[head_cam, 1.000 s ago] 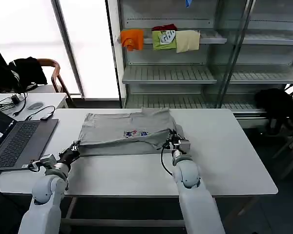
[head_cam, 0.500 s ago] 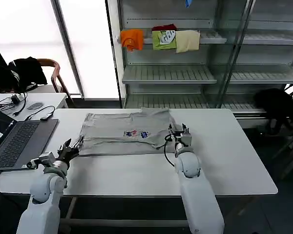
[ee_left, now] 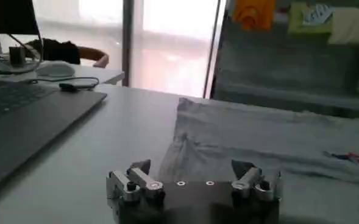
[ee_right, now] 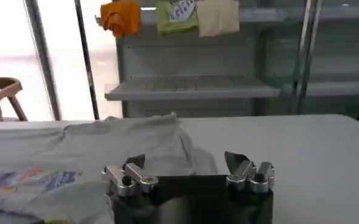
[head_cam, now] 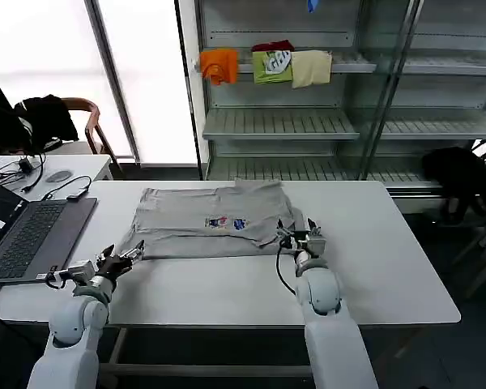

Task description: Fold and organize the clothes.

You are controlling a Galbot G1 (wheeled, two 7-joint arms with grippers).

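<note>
The near strip of the white table (head_cam: 227, 296) lay bare between the left gripper (head_cam: 125, 255) and the right gripper (head_cam: 300, 229), both with fingers spread, giving open passage along the front edge. The grey shirt (head_cam: 206, 219) covered the table's middle. A laptop (head_cam: 24, 235) blocked the left side, just beside the left gripper. The right end of the tabletop was open; the shelving (head_cam: 340, 121) stood behind the far edge
</note>
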